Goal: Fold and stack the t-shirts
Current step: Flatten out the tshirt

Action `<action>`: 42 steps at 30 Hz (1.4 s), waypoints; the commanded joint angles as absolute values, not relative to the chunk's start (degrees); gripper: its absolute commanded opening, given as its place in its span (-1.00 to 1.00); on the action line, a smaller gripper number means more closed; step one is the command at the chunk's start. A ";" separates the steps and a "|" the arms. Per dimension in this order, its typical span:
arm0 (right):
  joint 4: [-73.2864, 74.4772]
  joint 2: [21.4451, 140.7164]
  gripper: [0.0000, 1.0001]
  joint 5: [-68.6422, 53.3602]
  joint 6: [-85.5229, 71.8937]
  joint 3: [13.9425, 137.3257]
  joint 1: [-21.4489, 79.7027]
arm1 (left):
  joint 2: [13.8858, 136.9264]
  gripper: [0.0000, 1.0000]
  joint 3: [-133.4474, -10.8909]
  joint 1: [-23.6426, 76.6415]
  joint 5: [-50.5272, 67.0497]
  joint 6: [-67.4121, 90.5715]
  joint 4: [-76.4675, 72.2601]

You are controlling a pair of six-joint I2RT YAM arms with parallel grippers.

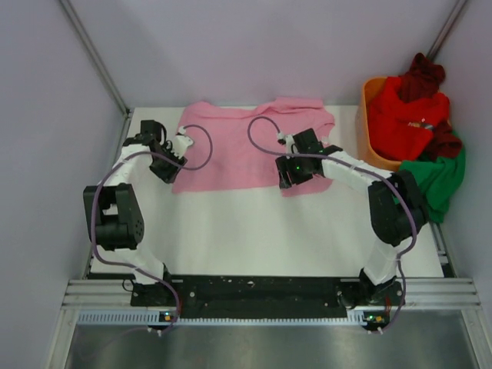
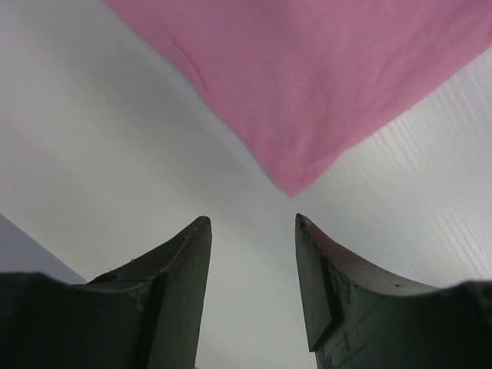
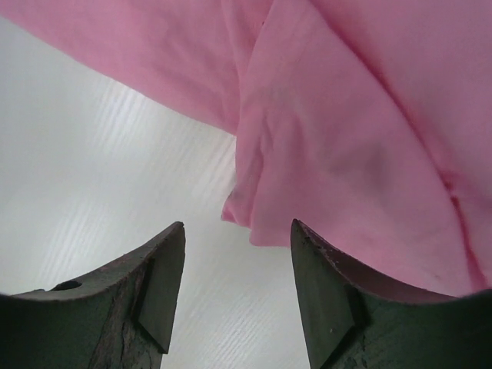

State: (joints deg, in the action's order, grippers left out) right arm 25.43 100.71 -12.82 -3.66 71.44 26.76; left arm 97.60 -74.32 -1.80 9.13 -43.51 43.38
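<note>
The light pink t-shirt (image 1: 246, 142) lies spread on the white table at the back middle. My left gripper (image 1: 171, 171) is open and empty just off its near left corner, which points at the jaws in the left wrist view (image 2: 300, 92). My right gripper (image 1: 286, 178) is open and empty at the shirt's near right edge; a folded flap of pink cloth (image 3: 346, 146) lies just ahead of the jaws. A bright red t-shirt (image 1: 403, 115), a dark maroon one (image 1: 421, 75) and a green one (image 1: 440, 175) are heaped at the right.
An orange plastic basket (image 1: 370, 127) stands at the back right under the heap of shirts. Grey walls close in the table on the left, back and right. Purple cables loop over both arms.
</note>
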 commanded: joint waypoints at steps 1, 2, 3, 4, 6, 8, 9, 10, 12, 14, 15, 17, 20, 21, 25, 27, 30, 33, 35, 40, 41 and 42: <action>27.16 105.10 0.14 -7.13 -1.41 74.97 29.97 | 99.93 0.05 -78.66 -3.60 9.76 -37.62 41.57; 27.51 106.25 0.13 -6.60 -1.58 75.06 29.97 | 100.98 0.04 -79.18 -3.52 9.58 -37.01 42.18; 28.21 107.48 0.12 -5.98 -1.67 75.32 29.97 | 101.77 0.05 -79.89 -3.52 9.58 -36.48 43.06; 28.73 108.27 0.11 -5.63 -1.76 75.32 29.97 | 102.82 0.05 -79.98 -3.60 9.75 -36.04 43.85; 29.35 108.98 0.07 -5.54 -1.84 74.80 29.97 | 103.36 0.05 -79.11 -3.52 10.19 -36.12 44.12; 29.27 109.16 -0.13 -5.10 -1.85 74.27 29.97 | 103.36 0.05 -77.35 -3.60 10.11 -36.39 42.99; 29.35 109.42 -0.34 -4.49 -1.93 74.35 30.06 | 103.45 0.06 -76.13 -3.52 9.85 -36.39 41.93; 29.36 109.42 -0.58 -3.61 -2.02 74.27 29.97 | 103.45 0.06 -75.59 -3.60 9.93 -36.21 41.23; 29.53 108.55 -0.91 -2.47 -1.94 74.35 29.97 | 104.50 0.07 -75.67 -3.43 10.72 -35.51 41.57; 29.97 106.63 -1.00 -1.67 -1.23 74.44 29.88 | 105.38 0.07 -75.50 -3.25 11.42 -34.98 42.27; 30.67 105.31 -1.00 -1.15 -0.71 74.53 29.88 | 105.82 0.07 -75.24 -3.16 11.51 -35.07 42.28; 32.86 101.88 -1.00 -0.70 -0.44 75.06 29.53 | 106.52 0.07 -74.27 -2.99 10.73 -35.51 41.92; 37.51 95.56 -1.00 -2.80 -0.88 75.23 28.04 | 107.92 -0.09 -73.48 -2.99 9.58 -35.51 41.84; 40.23 93.71 -1.00 -3.94 -1.49 75.06 27.52 | 108.28 -0.25 -73.48 -2.90 9.49 -35.33 41.84; 47.09 84.84 -1.00 -8.86 -7.53 71.64 26.81 | 108.90 -1.00 -73.48 -2.99 9.23 -35.33 41.84; 48.77 81.58 -1.00 -12.38 -11.75 68.13 26.81 | 108.63 -1.00 -73.22 -3.08 8.53 -35.68 41.40; 50.09 75.87 -1.00 -14.68 -16.95 62.07 26.81 | 107.76 -1.00 -72.51 -3.16 6.07 -35.95 40.26; 51.85 72.08 -1.00 -15.82 -21.34 57.75 26.72 | 106.27 -1.00 -72.25 -3.60 2.38 -36.82 39.99; 52.64 70.15 -1.00 -15.73 -23.28 55.73 26.72 | 104.60 -1.00 -71.02 -4.13 0.53 -37.96 39.20; 53.17 66.98 -1.00 -12.76 -24.61 50.98 23.74 | 98.63 -1.00 -67.42 -4.48 -2.64 -43.14 40.77; 52.91 66.71 -1.00 -11.35 -24.44 50.19 22.51 | 97.74 -1.00 -66.63 -4.48 -2.90 -44.46 41.22; 52.74 66.53 -1.00 -10.64 -24.09 49.58 21.28 | 97.13 -1.00 -65.84 -4.57 -3.77 -45.52 41.39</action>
State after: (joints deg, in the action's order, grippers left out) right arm 52.29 69.60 -13.50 -21.96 51.24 25.21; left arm 102.87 -68.18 -4.21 -0.47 -39.97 40.47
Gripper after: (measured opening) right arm 0.005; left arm 0.007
